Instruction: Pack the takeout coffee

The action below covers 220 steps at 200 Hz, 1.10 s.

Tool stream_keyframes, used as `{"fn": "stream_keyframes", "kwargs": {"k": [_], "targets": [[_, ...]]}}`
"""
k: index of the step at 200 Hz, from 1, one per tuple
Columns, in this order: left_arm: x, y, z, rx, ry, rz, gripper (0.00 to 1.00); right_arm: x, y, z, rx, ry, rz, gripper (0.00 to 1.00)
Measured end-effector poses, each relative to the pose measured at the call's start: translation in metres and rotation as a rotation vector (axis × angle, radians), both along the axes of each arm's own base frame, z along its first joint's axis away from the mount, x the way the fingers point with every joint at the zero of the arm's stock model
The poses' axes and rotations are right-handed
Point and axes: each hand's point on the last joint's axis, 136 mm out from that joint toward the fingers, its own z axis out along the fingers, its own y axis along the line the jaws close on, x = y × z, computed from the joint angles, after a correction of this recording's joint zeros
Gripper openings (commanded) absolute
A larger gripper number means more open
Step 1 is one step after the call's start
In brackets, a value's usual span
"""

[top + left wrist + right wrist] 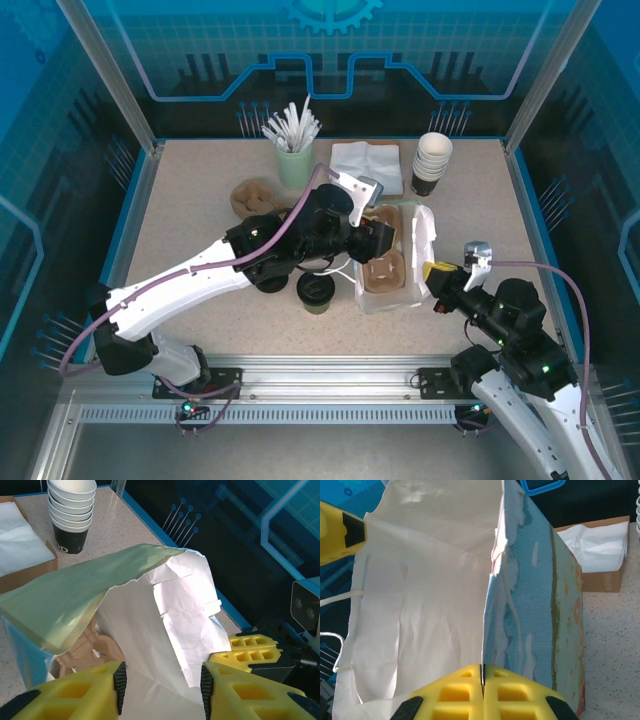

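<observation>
The right hand (482, 687) is pressed together on the rim of the paper bag (425, 238), propping the mouth open for loading, I'd say. The left hand (162, 690) hangs spread at that mouth, gripping nothing. The takeout coffee (318, 291) stands on the worktop (190, 200) just beside the bag (a cardboard carrier (384, 270) lies inside). Stacked cups (432, 160) and napkins (366, 160) sit well behind.

The takeout coffee (316, 291), black-lidded, stands on the speckled worktop (190, 220) near the middle of its front edge. It is just left of an open white bag (426, 238) that holds a brown pulp carrier (385, 272). The left hand (378, 235) sits at the bag's left side, and the right hand (440, 272) touches its right wall. Along the far edge stand 1 green cup of white stirrers (294, 160), a napkin box (366, 160) and 1 stack of paper cups (432, 162). A spare pulp tray (255, 195) lies left of centre.
</observation>
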Motion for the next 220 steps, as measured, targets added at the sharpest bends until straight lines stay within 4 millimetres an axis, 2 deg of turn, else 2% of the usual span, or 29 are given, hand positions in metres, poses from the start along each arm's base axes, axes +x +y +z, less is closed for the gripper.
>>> {"fn": "stream_keyframes", "kwargs": {"k": [55,104,137,177,192,220], "targets": [[-0.002,0.013,0.016,-0.006,-0.056,0.009,0.52,0.016,-0.004,-0.012,0.018,0.172,-0.090,0.00],[-0.003,0.038,0.028,-0.003,-0.098,0.065,0.57,0.031,-0.006,0.007,0.060,0.324,-0.185,0.00],[-0.002,0.055,0.017,0.033,-0.085,0.108,0.59,0.040,-0.002,0.015,0.102,0.401,-0.216,0.00],[0.003,0.067,-0.011,0.098,-0.034,0.152,0.60,0.054,0.001,0.000,0.172,0.529,-0.246,0.00],[0.002,0.071,-0.023,0.122,-0.015,0.158,0.60,0.057,0.001,-0.006,0.196,0.569,-0.251,0.16],[0.000,0.078,-0.035,0.144,0.014,0.171,0.61,0.063,-0.002,-0.013,0.221,0.617,-0.256,0.35]]}}
